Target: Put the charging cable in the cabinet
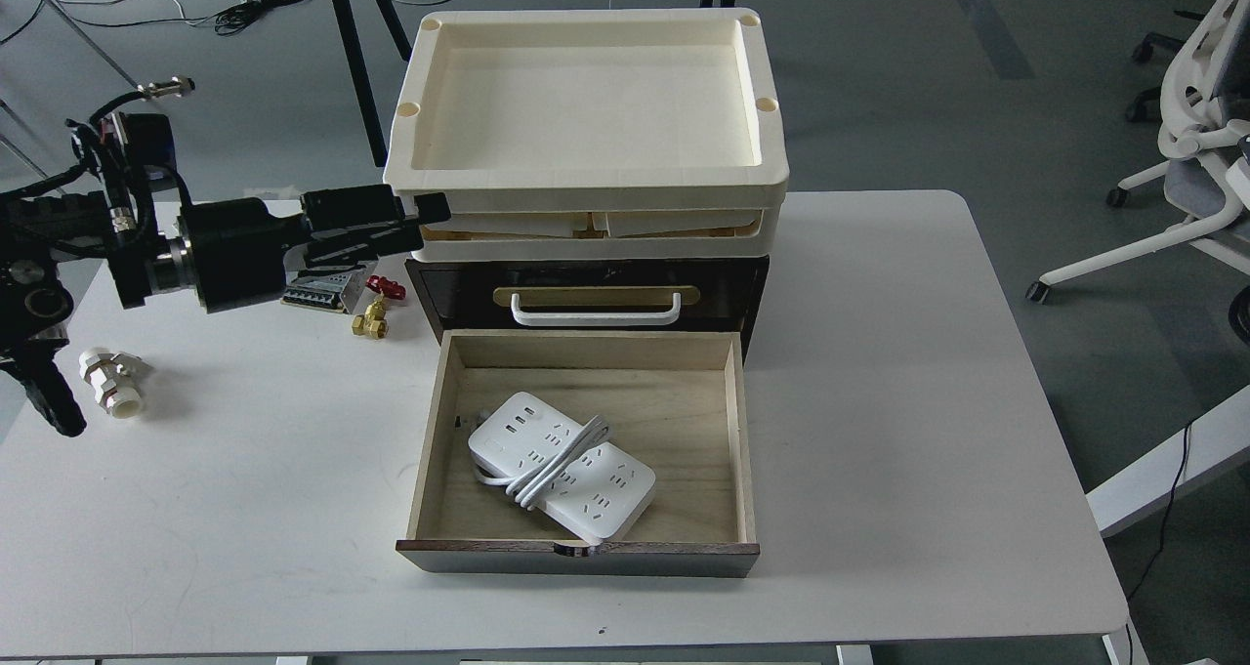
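Charging cable lay flat and diagonal on the pale wood floor of the pulled-out lower drawer of the cabinet, its white cord wound round its middle, one end pointing toward the drawer's back left and the other toward the front, close to the dark front panel. It touched neither side wall. The upper drawer was closed, showing a white handle on a gold plate. Two cream plastic trays were stacked on top of the cabinet, which stood on a white table. The left gripper reached in horizontally from the left, well above the table, with its tip at the left edge of the trays and nothing seen between its fingers; the fingers were dark and close together, so whether they were parted or closed could not be told. It was well apart from the charging cable. Below the arm on the table sat a small flat board-like part, a brass fitting with a red handle, and farther left a white pipe fitting. The right gripper did not appear in the head view. A white office chair stood on the floor at right.
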Tool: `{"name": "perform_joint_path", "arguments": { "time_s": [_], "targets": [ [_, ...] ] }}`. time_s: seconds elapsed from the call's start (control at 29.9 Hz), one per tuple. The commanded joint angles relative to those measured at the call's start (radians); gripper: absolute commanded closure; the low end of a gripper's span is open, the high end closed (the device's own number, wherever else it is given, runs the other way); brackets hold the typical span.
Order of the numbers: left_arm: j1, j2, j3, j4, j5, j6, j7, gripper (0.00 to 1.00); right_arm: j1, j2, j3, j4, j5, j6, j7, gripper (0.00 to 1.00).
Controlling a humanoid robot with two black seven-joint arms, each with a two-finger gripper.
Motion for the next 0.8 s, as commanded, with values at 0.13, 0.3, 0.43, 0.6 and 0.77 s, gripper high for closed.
{"name": "perform_joint_path", "arguments": {
  "time_s": [0.13, 0.3, 0.43, 0.6, 0.77],
  "targets": [
    [0.053, 0.099, -0.016, 0.107, -0.386, -0.008, 0.000, 0.14, -0.001, 0.009, -0.003, -0.012, 0.000, 0.000, 0.000, 0.00],
    [0.054, 0.088, -0.073, 0.271, -0.623, -0.054, 0.000, 0.13, 0.010, 0.012, -0.001, -0.011, 0.000, 0.000, 0.000, 0.00],
    [0.059, 0.020, -0.168, 0.489, -0.700, -0.054, 0.000, 0.13, 0.051, 0.012, -0.003, -0.006, 0.000, 0.000, 0.000, 0.00],
    [0.053, -0.120, -0.338, 0.805, -0.702, -0.054, 0.000, 0.13, 0.091, 0.013, 0.002, 0.000, 0.000, 0.000, 0.000, 0.00],
    [0.005, -0.217, -0.398, 0.980, -0.704, -0.054, 0.000, 0.11, 0.116, 0.035, 0.017, 0.026, 0.002, 0.000, 0.017, 0.00]
  ]
}}
